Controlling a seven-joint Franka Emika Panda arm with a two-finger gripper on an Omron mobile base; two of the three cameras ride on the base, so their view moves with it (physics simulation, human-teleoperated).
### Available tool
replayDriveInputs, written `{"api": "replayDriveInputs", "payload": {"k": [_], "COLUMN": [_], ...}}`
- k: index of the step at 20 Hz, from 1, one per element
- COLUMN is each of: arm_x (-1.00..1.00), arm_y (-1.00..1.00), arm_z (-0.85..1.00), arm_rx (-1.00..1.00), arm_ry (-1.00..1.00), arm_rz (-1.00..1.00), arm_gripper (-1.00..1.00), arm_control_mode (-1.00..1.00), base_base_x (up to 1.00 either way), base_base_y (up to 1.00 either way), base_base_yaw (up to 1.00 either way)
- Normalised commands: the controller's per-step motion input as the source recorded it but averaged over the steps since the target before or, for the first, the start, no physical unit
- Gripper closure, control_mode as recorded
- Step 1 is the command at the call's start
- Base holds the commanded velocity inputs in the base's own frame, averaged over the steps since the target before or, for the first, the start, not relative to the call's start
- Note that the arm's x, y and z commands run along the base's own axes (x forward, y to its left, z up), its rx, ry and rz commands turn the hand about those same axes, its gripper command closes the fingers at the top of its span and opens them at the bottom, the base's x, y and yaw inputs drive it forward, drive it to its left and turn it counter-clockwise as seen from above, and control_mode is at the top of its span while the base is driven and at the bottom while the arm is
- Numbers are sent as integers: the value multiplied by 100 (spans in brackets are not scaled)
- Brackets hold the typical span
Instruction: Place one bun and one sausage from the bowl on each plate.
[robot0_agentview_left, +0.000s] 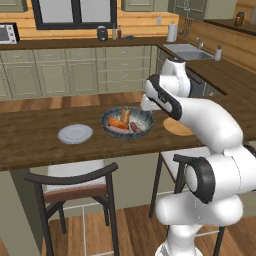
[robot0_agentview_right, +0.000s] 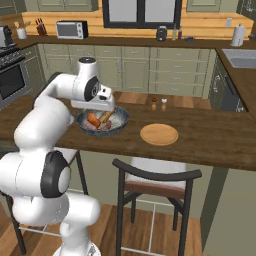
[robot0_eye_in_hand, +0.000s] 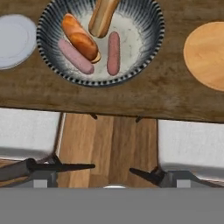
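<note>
in the hand view, the flat pale grey plate (robot0_eye_in_hand: 13, 40) sat at the upper left and had nothing on it. next to it, at the top middle, the wide speckled grey-blue bowl (robot0_eye_in_hand: 52, 70) held two buns (robot0_eye_in_hand: 81, 39) and two pink sausages (robot0_eye_in_hand: 113, 53). at the upper right, the flat tan-orange plate (robot0_eye_in_hand: 205, 54) had nothing on it too. the robot's gripper (robot0_eye_in_hand: 112, 169) was at the bottom, spread wide and holding nothing. so no food was on a plate yet. all four pieces were left to place.
</note>
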Motion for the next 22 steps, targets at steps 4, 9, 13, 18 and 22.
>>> {"api": "replayDriveInputs", "payload": {"k": [4,9,13,18,22], "arm_x": [89,76,65,56,37], "arm_y": [0,0,0,0,0], "arm_z": [-68,-35,-26,-30,-35], "arm_rx": [0,0,0,0,0], "arm_ry": [7,1,1,1,0], "arm_rz": [0,0,0,0,0], "arm_gripper": [-100,-100,-100,-100,-100], "arm_control_mode": [-100,-100,-100,-100,-100], "base_base_x": [0,0,0,0,0], "base_base_y": [0,0,0,0,0], "base_base_yaw": [0,0,0,0,0]}}
